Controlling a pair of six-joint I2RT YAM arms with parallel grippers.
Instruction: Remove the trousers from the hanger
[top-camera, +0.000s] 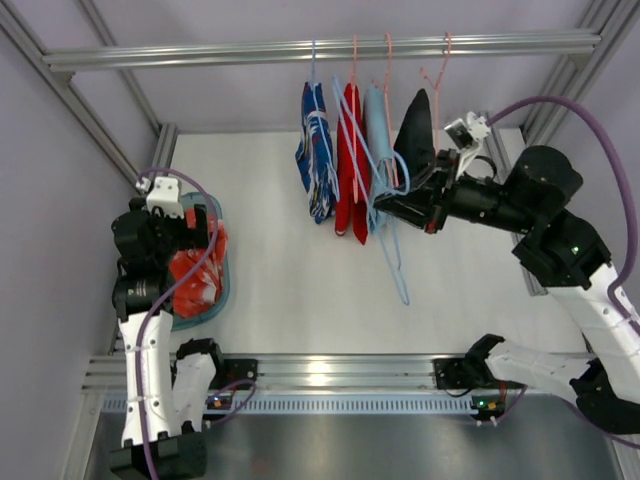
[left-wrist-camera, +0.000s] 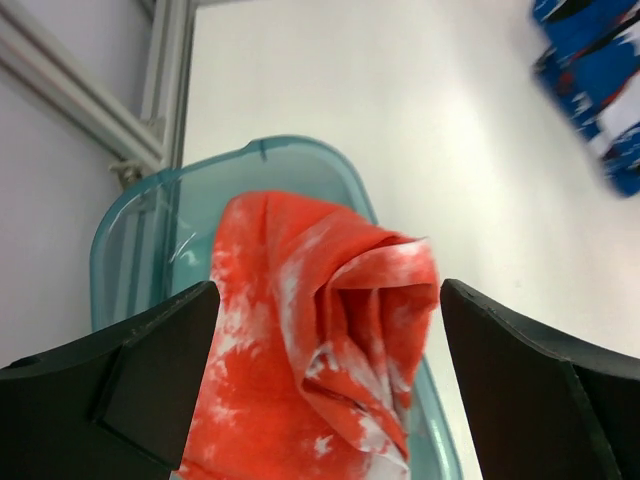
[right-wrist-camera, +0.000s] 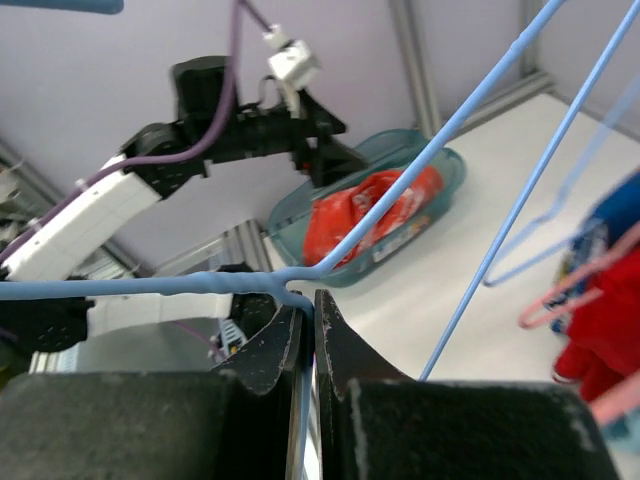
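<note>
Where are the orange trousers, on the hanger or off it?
Off. The trousers lie bunched in the bin; the hanger, pinched by the right pincer, is bare.

Teal tub (left-wrist-camera: 150, 230) left; red garment (top-camera: 350, 170) hanging (from rail (top-camera: 200, 55)).

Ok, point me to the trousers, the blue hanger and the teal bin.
trousers (left-wrist-camera: 300, 330), left wrist view, middle of the bunched fabric.
blue hanger (right-wrist-camera: 150, 286), right wrist view, horizontal stretch of the wire.
teal bin (left-wrist-camera: 215, 195), left wrist view, far inner wall.
</note>
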